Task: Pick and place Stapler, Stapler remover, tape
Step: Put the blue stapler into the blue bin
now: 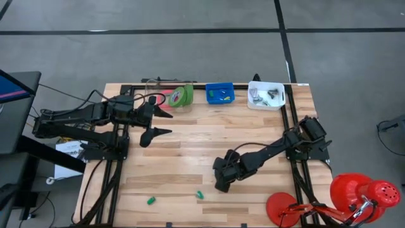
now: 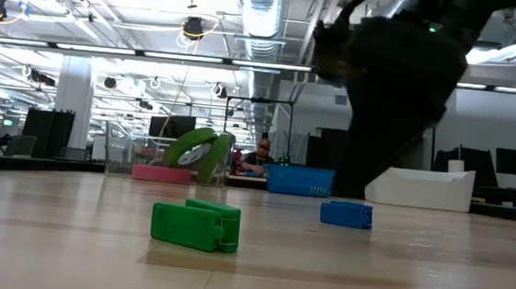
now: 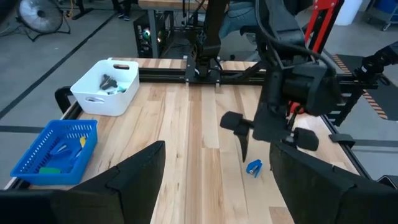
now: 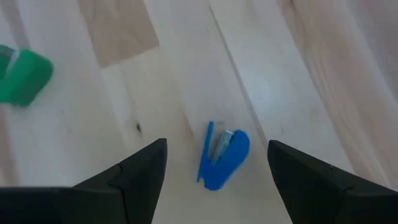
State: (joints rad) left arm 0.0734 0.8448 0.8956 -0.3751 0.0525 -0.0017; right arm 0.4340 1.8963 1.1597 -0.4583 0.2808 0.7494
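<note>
A small blue stapler (image 4: 221,158) lies flat on the wooden table; it also shows in the low view (image 2: 346,214) and in the left wrist view (image 3: 254,167). My right gripper (image 4: 217,146) hangs open above it, a finger on either side, touching nothing; in the high view my right gripper (image 1: 221,182) hides it. Two small green pieces (image 1: 150,201) (image 1: 199,194) lie near the table's near edge. Green tape rolls (image 1: 181,96) lean beside a pink-red roll (image 1: 161,99) at the far edge. My left gripper (image 1: 161,123) waits open over the table's left part.
A blue basket (image 1: 219,94) and a white bin (image 1: 266,95) holding metal pieces stand along the far edge. A clear container (image 2: 133,153) stands by the tape. A red lamp (image 1: 354,196) sits on the table near its near right corner. Bare wood lies between the arms.
</note>
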